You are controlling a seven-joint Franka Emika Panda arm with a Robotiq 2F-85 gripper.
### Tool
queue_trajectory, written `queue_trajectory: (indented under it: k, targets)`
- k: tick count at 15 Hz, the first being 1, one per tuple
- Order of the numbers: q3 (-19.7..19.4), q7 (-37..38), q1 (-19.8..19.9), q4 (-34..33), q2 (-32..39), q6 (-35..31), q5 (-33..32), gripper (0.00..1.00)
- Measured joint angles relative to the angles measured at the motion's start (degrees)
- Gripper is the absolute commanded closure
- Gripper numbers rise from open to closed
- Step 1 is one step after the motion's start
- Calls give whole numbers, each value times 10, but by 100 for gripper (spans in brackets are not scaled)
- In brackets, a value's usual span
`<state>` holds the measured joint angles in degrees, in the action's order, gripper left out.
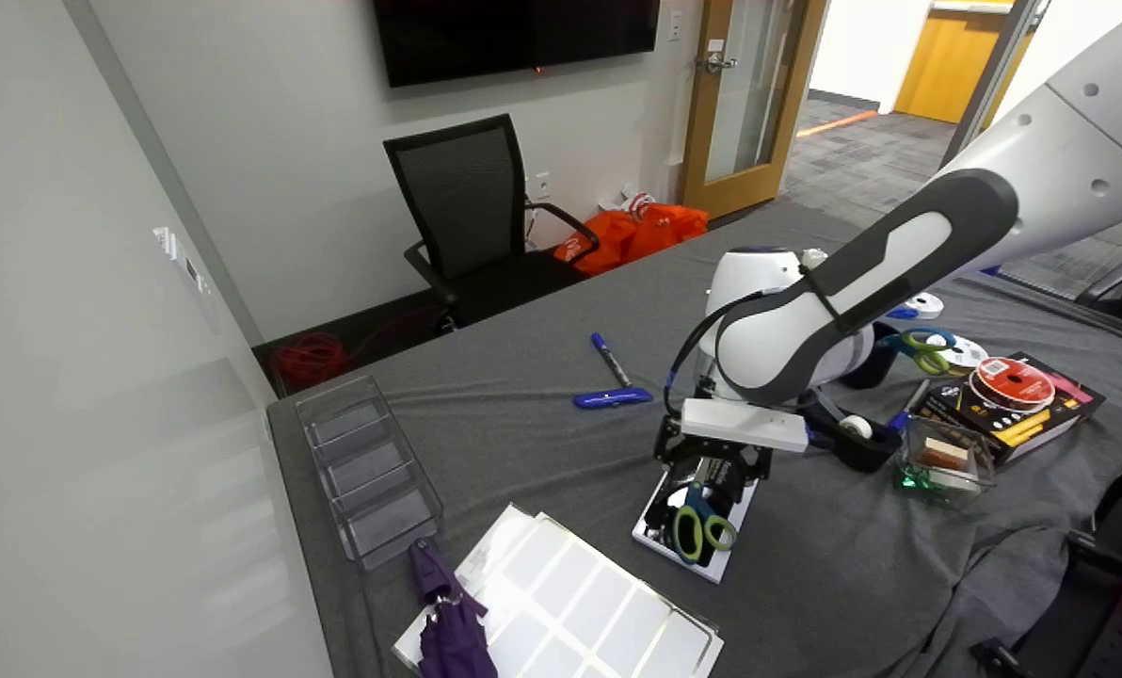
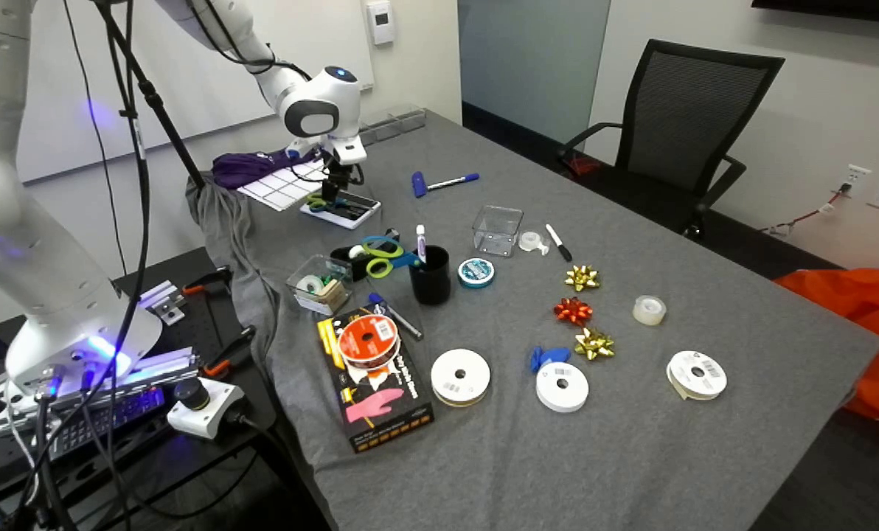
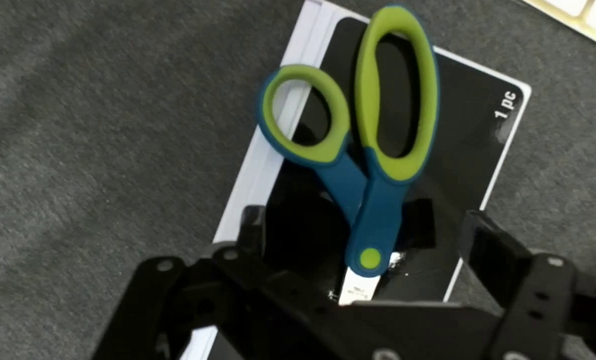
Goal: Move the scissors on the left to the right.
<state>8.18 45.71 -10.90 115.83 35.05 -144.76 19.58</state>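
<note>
The scissors [image 3: 383, 215] have light green handle loops, blue shanks and a short silvery blade. They lie on a flat black package [image 3: 465, 145] with a white edge, loops pointing away from the gripper in the wrist view. The loops also show in both exterior views [image 1: 688, 537] [image 2: 315, 200]. My gripper [image 3: 368, 227] is open, with one finger on each side of the scissors near the pivot and a gap on both sides. The gripper body hides the blade tip. In both exterior views the gripper [image 1: 714, 466] [image 2: 334, 190] is low over the package [image 2: 358, 220].
White label sheets [image 1: 570, 603] and a purple umbrella [image 1: 453, 640] lie nearby. A blue cutter [image 1: 611, 398] and marker [image 1: 611, 360] lie behind. A black cup [image 2: 431, 284] holds other green-and-blue scissors [image 2: 384, 251]. A clear box [image 2: 321, 284] and black box [image 2: 380, 413] stand near.
</note>
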Motion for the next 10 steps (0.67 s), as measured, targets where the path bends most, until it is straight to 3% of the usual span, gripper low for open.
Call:
queue_trajectory:
  k: [4, 10]
  targets:
    - [-4, 16, -5, -15, 18, -2, 0, 49]
    - [-6, 49, -8, -28, 22, -2, 0, 89]
